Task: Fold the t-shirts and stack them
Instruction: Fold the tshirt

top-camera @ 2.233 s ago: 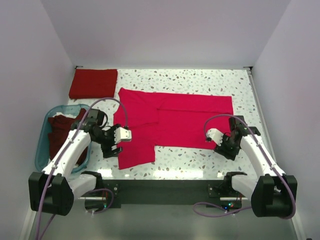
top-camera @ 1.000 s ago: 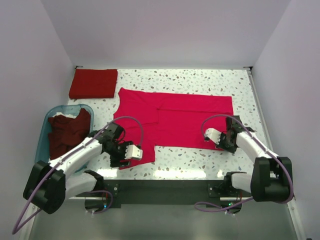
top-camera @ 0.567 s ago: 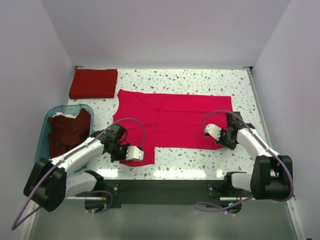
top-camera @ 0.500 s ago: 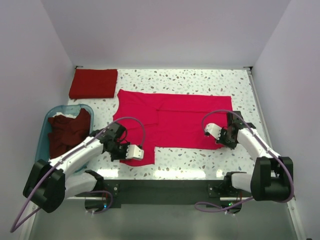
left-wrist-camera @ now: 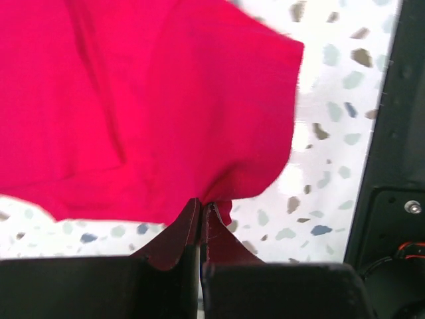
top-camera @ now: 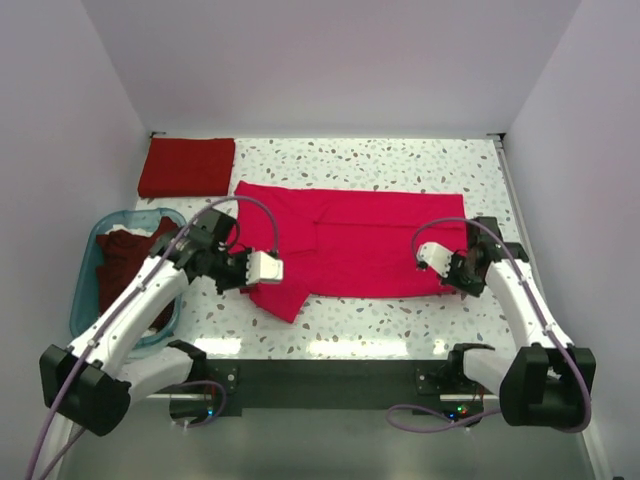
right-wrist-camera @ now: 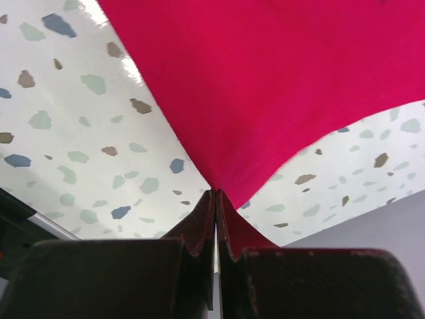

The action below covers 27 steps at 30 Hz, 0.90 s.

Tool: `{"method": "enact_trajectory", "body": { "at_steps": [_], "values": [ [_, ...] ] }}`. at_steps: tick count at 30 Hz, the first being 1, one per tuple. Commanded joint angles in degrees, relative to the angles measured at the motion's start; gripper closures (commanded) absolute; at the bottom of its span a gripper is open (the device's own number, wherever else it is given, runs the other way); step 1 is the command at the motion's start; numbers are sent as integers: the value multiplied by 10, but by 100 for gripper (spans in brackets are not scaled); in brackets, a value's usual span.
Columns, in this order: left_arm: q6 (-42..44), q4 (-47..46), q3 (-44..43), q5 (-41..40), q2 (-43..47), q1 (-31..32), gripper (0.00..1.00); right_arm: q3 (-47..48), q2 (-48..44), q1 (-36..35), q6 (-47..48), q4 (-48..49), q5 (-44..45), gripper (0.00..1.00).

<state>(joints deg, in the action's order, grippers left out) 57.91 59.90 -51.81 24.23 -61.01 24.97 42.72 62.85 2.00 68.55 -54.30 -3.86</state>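
We see the bright shirt (top-camera: 370, 235) as soft, matt knit cloth, smooth where it lies flat and gathered into creases where it is pinched. The left fingers (left-wrist-camera: 174, 240) and right fingers (right-wrist-camera: 198, 229) look like dark, matt hard plastic, a little rough along their edges. The counter (top-camera: 400, 160) is a glossy, speckled, stone-like surface that glares near its front edge. The folded shirt (top-camera: 186, 166) is duller, darker red cloth. The tub (top-camera: 82, 290) is smooth, translucent blue plastic. The arms (top-camera: 140, 300) wear glossy white shells with matt black joints.
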Motion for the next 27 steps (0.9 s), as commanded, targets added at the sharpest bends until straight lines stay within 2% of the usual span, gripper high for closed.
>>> {"method": "enact_trajectory", "body": {
  "at_steps": [1, 3, 8, 15, 27],
  "values": [
    [13, 14, -96, 29, -57, -61, 100, 58, 32, 13, 11, -12, -17, 100],
    [26, 14, -145, 41, -103, -90, 100, 96, 82, 20, 9, -9, -26, 100],
    [35, -36, -203, 27, -174, -99, 100, 192, 178, 20, 1, -16, -39, 100],
    [32, -52, -324, 30, -319, -130, 100, 284, 274, 24, 0, -22, -37, 100],
    [29, -65, -471, 31, -468, -141, 100, 401, 402, 25, -8, -15, -30, 100]
  ]
}}
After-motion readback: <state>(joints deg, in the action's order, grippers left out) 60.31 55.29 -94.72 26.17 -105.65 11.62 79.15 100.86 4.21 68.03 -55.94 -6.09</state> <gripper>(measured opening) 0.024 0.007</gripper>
